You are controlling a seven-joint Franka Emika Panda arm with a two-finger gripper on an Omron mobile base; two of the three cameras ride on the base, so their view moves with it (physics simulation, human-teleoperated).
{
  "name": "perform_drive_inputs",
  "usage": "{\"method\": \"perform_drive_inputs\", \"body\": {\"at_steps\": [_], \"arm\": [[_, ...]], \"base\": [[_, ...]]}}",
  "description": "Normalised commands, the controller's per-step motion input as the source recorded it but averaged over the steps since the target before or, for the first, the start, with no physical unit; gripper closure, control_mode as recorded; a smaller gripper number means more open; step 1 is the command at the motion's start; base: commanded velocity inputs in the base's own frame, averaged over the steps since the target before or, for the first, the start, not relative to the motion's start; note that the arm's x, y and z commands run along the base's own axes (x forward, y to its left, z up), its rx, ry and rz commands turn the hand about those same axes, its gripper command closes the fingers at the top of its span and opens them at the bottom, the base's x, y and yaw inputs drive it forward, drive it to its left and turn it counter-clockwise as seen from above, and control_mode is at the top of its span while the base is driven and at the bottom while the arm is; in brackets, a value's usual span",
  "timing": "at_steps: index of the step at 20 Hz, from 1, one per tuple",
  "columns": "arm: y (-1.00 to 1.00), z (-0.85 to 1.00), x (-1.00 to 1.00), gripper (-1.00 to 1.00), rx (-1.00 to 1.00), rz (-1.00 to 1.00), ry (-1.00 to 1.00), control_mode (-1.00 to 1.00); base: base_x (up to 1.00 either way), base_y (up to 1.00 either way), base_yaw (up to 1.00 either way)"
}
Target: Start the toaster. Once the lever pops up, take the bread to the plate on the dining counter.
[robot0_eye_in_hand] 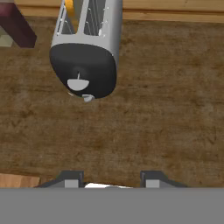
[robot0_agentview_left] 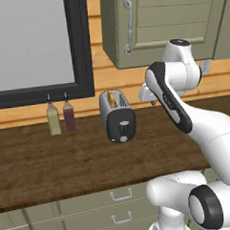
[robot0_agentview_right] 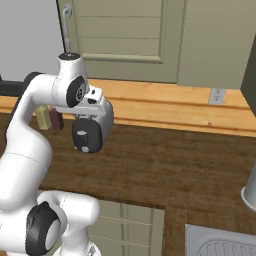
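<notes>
Your gripper (robot0_eye_in_hand: pixel 111 180) hung above the dark wood worktop (robot0_agentview_left: pixel 52 163), near side of the toaster (robot0_agentview_left: pixel 118 116), its jaws apart with nothing between them. The toaster stood on the worktop well beyond the fingertips (robot0_eye_in_hand: pixel 71 178), black end panel facing you. An orange-tan edge of the bread (robot0_eye_in_hand: pixel 69 8) showed in its left slot. Left of the toaster, against the wall, stood a yellow bottle (robot0_agentview_left: pixel 53 119) and a dark red bottle (robot0_agentview_left: pixel 68 116).
</notes>
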Motion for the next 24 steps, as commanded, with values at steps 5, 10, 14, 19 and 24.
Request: {"method": "perform_drive_inputs", "body": {"at_steps": [5, 10, 14, 19, 24], "arm": [[0.26, -0.07, 0.00, -1.00, -0.04, 0.00, 0.00, -1.00], [0.42, -0.17, 0.00, -1.00, -0.06, 0.00, 0.00, -1.00], [0.36, -0.27, 0.08, -1.00, -0.06, 0.00, 0.00, -1.00], [0.34, -0.31, 0.21, 1.00, -0.07, 0.00, 0.00, -1.00], [0.21, -0.34, 0.23, 1.00, -0.07, 0.00, 0.00, -1.00]], "base": [[0.00, 0.00, 0.00], [0.00, 0.00, 0.00], [0.00, 0.00, 0.00], [0.00, 0.00, 0.00], [0.00, 0.00, 0.00]]}}
